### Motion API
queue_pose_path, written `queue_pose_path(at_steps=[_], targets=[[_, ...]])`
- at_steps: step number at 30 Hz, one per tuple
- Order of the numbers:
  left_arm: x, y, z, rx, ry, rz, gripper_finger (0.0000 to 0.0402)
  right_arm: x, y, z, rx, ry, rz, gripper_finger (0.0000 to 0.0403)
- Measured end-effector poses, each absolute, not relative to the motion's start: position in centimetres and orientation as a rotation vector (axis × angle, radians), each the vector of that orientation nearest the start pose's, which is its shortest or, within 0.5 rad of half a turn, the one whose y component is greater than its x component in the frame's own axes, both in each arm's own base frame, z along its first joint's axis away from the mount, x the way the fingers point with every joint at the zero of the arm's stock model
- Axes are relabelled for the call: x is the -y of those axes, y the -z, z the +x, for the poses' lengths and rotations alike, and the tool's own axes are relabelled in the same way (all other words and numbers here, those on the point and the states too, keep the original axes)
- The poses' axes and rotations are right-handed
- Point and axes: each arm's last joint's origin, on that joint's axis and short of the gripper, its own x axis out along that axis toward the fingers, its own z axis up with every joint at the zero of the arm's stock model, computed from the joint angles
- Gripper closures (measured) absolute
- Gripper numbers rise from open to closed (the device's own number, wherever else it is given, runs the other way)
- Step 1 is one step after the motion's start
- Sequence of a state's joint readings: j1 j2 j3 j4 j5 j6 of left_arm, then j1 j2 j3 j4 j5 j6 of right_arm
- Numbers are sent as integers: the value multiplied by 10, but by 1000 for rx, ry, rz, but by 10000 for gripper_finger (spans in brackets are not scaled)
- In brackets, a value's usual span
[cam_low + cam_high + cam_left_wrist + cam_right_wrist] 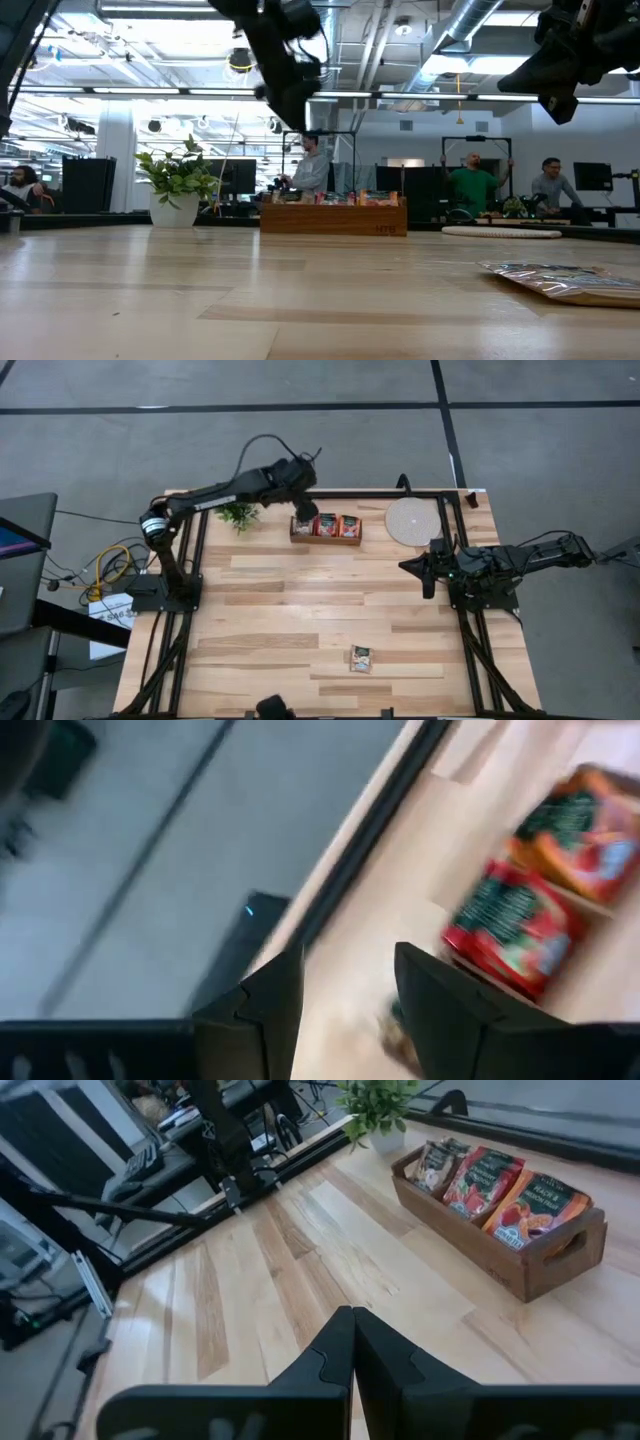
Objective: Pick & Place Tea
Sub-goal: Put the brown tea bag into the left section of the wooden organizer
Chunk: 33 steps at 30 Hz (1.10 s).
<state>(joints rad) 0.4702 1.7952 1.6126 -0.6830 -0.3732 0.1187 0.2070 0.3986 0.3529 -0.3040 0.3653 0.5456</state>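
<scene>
Landmark = wooden tray (pixel 326 528), far edge of the table (pixel 270 610).

Nearest the front edge, well away from the tray: one loose tea sachet (pixel 361 658) lying flat on the boards, also seen close in the low view (pixel 565 280). Nothing is touching it. My read: it's the next one to fetch.

Midway, off to the tray's right: right gripper (pixel 424 568) parked above the table, fingers pressed together (pixel 352 1342), holding nothing. It points toward the tray and looks like it's waiting. Pale disc (pixel 412 521) sits behind it, toward the far edge.

At the tray: left gripper (pixel 303 510) hangs over the tray's left end, fingers spread (pixel 345 982) with nothing between them. The pale sachet (pixel 436 1164) is in the left compartment, red sachet (pixel 480 1182) in the middle, orange sachet (pixel 537 1208) in the right, all leaning upright so they pack in rows. Spread fingers right over the left slot suggest a drop-off there, judging from pose only.

Potted plant (pixel 238 514) is just left of the tray, near the arm's path; a clip risk on retreat.
</scene>
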Motion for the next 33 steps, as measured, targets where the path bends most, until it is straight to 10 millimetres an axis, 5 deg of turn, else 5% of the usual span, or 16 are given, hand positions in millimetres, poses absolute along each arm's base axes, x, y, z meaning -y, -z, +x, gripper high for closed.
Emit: queue_pose_path(at_steps=[5, 12, 17, 24, 33], targets=[[-154, -339, 323, -1004, -527, -172, 250, -13, -222, 113, -271, 259, 546, 403], [-105, -345, 293, -1069, -391, -328, 250, -15, -224, 114, -260, 228, 662, 403], [-74, -321, 271, -987, -372, -399, 250, -25, -232, 118, -244, 27, 702, 403], [-38, -265, 222, -929, -419, -605, 250, -48, -230, 150, -267, -113, 801, 403], [-4, -224, 175, -769, -458, -765, 250, -90, -204, 194, -579, -244, 906, 403]])
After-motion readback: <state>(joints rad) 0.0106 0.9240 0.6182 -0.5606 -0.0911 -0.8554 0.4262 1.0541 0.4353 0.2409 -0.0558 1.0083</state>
